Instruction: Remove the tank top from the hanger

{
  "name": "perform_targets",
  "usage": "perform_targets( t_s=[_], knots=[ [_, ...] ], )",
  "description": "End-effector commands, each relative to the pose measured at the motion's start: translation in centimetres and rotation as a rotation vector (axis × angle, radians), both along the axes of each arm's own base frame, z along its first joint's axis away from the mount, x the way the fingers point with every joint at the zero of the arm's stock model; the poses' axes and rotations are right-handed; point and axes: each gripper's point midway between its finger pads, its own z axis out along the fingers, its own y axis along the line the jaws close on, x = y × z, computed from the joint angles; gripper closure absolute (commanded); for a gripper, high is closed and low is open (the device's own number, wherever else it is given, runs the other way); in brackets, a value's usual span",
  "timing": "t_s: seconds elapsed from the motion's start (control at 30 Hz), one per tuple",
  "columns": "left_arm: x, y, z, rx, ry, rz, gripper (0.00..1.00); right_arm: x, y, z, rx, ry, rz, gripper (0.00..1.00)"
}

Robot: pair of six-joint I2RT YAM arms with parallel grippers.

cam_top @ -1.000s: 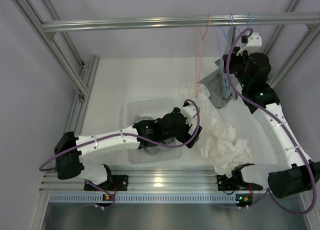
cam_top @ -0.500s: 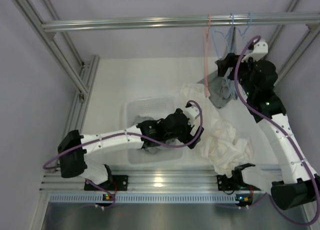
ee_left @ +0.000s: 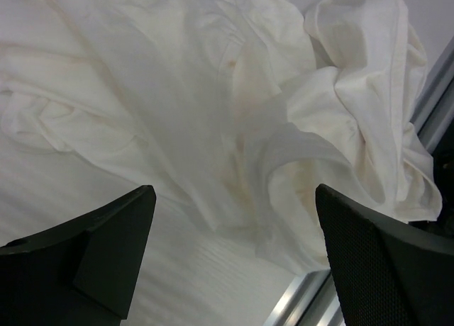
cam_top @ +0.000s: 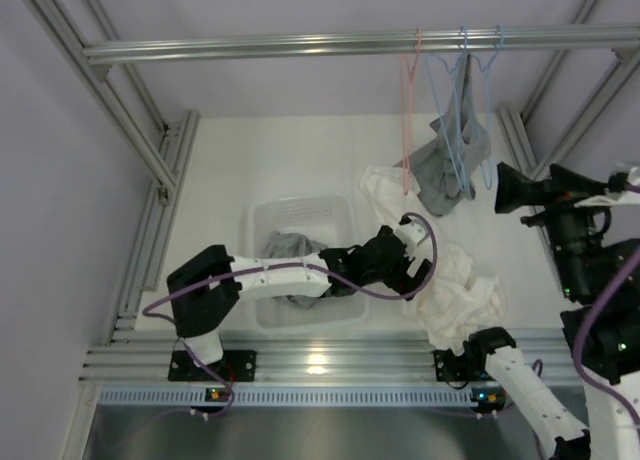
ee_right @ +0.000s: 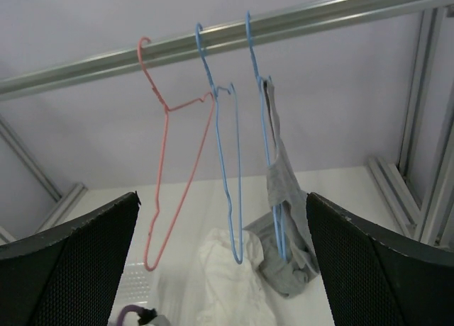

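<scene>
Limp grey tank top (ee_right: 292, 266), apparently knit, on thin blue wire hanger (ee_right: 253, 57).

The right arm stands raised below the right end of the rail (cam_top: 350, 45), its right claw (cam_top: 535, 192) pointed toward the rail with jaws spread wide and gripping nothing. The left arm lies stretched low, well beneath the rail's middle. The left claw (ee_left: 234, 198) faces downward, jaws likewise wide and empty.

Tank top (cam_top: 441, 176) on hanger (ee_right: 250, 49); bin (cam_top: 300, 213) leftward
</scene>
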Motion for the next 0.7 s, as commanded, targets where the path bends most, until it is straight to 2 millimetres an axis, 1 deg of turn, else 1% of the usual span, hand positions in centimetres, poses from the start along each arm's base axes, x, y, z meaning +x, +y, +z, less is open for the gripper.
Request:
perform_targets(
  t_s=[0.0,0.07,0.1,0.17,0.2,0.23,0.27,0.3,0.37,0.4,0.43,0.47,0.53,0.57,0.6,0.63,0.67],
  knots=[
    [1.3,-3.4,0.8,-0.099,-0.051,0.004,0.01,-3.2,-1.2,0.6,0.013,-0.003,-0.02,0.01],
    [1.8,-4.4,0.7,-0.118,-0.052,0.016,0.01,-4.7,-1.6,1.1,0.016,-0.034,-0.02,0.01],
    [2.3,-4.7,-0.9,-0.101,-0.044,0.042,0.01,-5.2,-1.7,1.3,0.015,-0.045,-0.018,0.01],
    [3.0,-5.6,-1.4,-0.105,-0.04,0.074,0.01,-5.9,-1.7,1.6,0.02,-0.065,-0.007,0.01],
    [3.4,-5.7,-3.5,-0.074,-0.026,0.099,0.01,-6.1,-1.5,1.7,0.019,-0.069,0.004,0.01],
    [3.6,-6.2,-3.9,-0.072,-0.021,0.106,0.01,-6.1,-1.5,1.6,0.016,-0.069,0.008,0.01],
    [3.6,-6.4,-4.6,-0.065,-0.012,0.104,0.01,-6.1,-1.4,1.6,0.013,-0.068,0.012,0.01],
    [3.1,-6.6,-6.5,-0.041,0.019,0.088,0.01,-6.1,-1.3,1.6,0.012,-0.068,0.016,0.01],
    [2.8,-7.0,-7.9,-0.031,0.052,0.078,0.01,-6.0,-1.3,1.5,0.011,-0.066,0.018,0.01],
    [2.5,-6.9,-9.4,-0.014,0.085,0.086,0.01,-6.0,-1.2,1.5,0.011,-0.066,0.021,0.01],
    [2.1,-6.7,-10.3,0.001,0.11,0.083,0.01,-6.0,-1.2,1.6,0.01,-0.067,0.024,0.01],
    [1.8,-6.5,-11.6,0.023,0.133,0.087,0.01,-6.1,-1.1,1.6,0.01,-0.068,0.03,0.01],
    [1.1,-6.0,-13.3,0.051,0.183,0.089,0.01,-6.2,-1.0,1.8,0.011,-0.075,0.033,0.01],
    [0.8,-5.7,-13.9,0.062,0.199,0.09,0.06,-6.3,-1.0,1.8,0.013,-0.077,0.038,0.01],
    [0.3,-5.3,-14.9,0.08,0.221,0.086,0.14,-6.4,-1.0,1.9,0.014,-0.081,0.041,0.0],
    [-0.1,-5.1,-15.1,0.087,0.231,0.08,0.25,-6.6,-1.0,2.0,0.014,-0.086,0.039,0.01],
    [-0.2,-5.0,-14.6,0.08,0.228,0.079,0.43,-6.6,-1.0,2.0,0.015,-0.086,0.04,0.01]
  ],
)
